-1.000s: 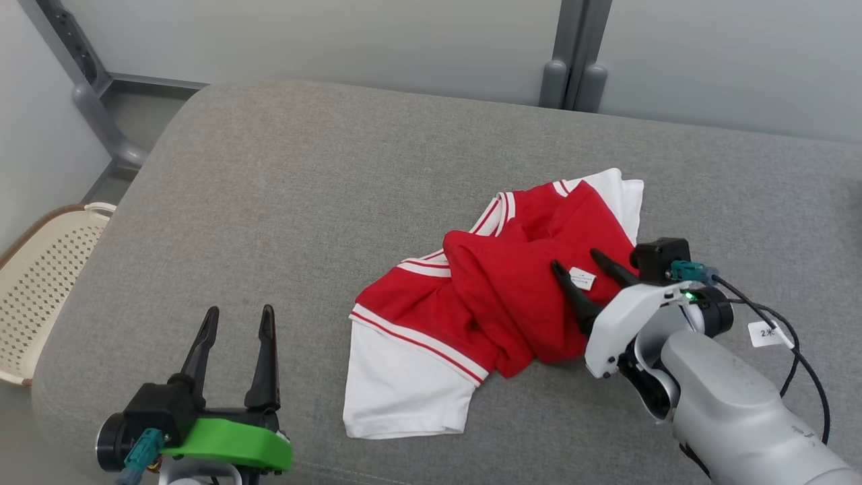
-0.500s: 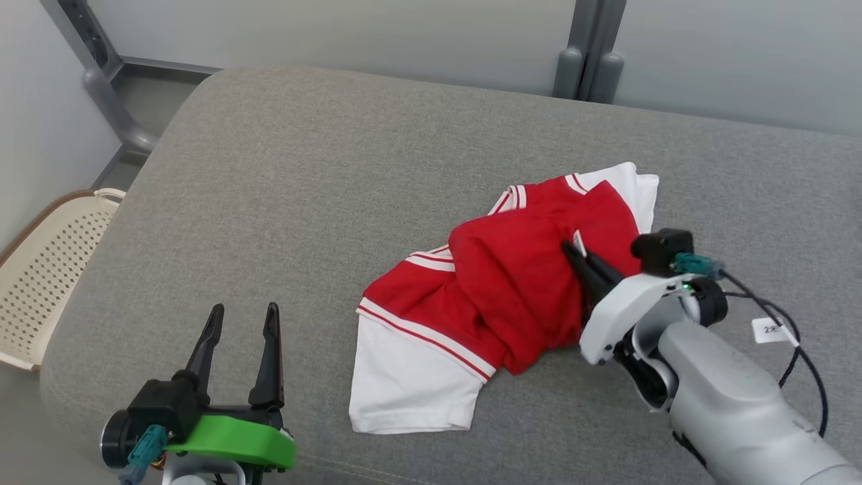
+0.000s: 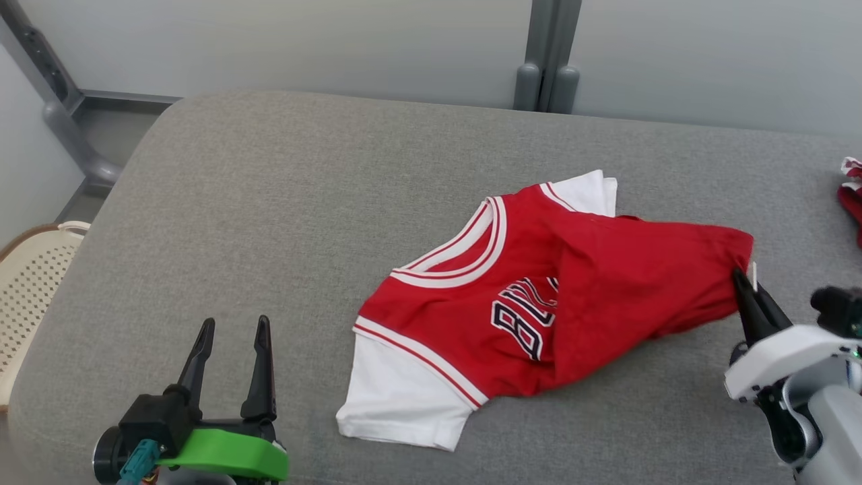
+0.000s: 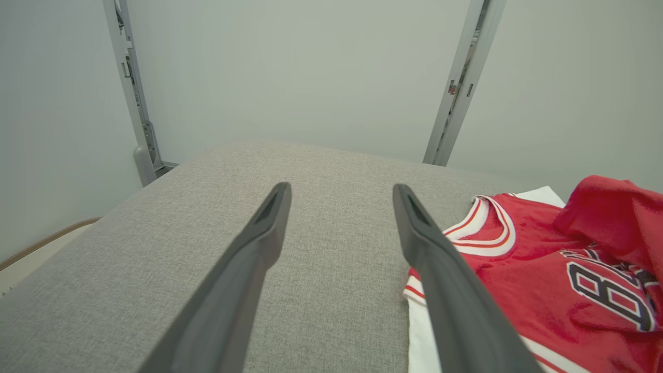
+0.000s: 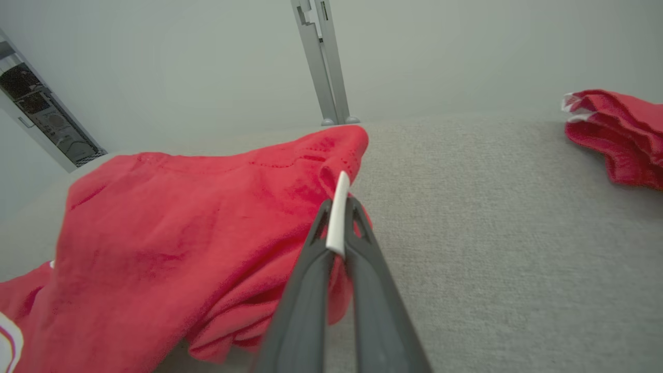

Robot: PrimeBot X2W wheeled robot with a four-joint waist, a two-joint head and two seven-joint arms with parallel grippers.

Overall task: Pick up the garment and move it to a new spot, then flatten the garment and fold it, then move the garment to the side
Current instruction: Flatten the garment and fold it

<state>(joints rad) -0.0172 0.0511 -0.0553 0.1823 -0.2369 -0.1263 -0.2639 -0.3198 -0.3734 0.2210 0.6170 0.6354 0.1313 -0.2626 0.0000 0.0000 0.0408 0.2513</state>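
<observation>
The right gripper (image 3: pixel 739 276) is pinched tight on a red corner of the garment (image 3: pixel 539 296), with the white label (image 5: pixel 337 215) caught edge-on between its tips; the label's print cannot be read. To this gripper's left the jersey lies stretched across the grey cushion (image 3: pixel 303 202). Its chest lettering (image 3: pixel 522 316) is dark with white outlines and reads like a "B" or an "8", the rest tucked under a fold. A second red cloth (image 3: pixel 850 195) lies well off to its right.

A second ago these fingers stood apart around the label on a bunched-up heap, and the lettering was covered. The left gripper (image 3: pixel 232 330) stays wide open and empty, with the jersey's white sleeve near its right.
</observation>
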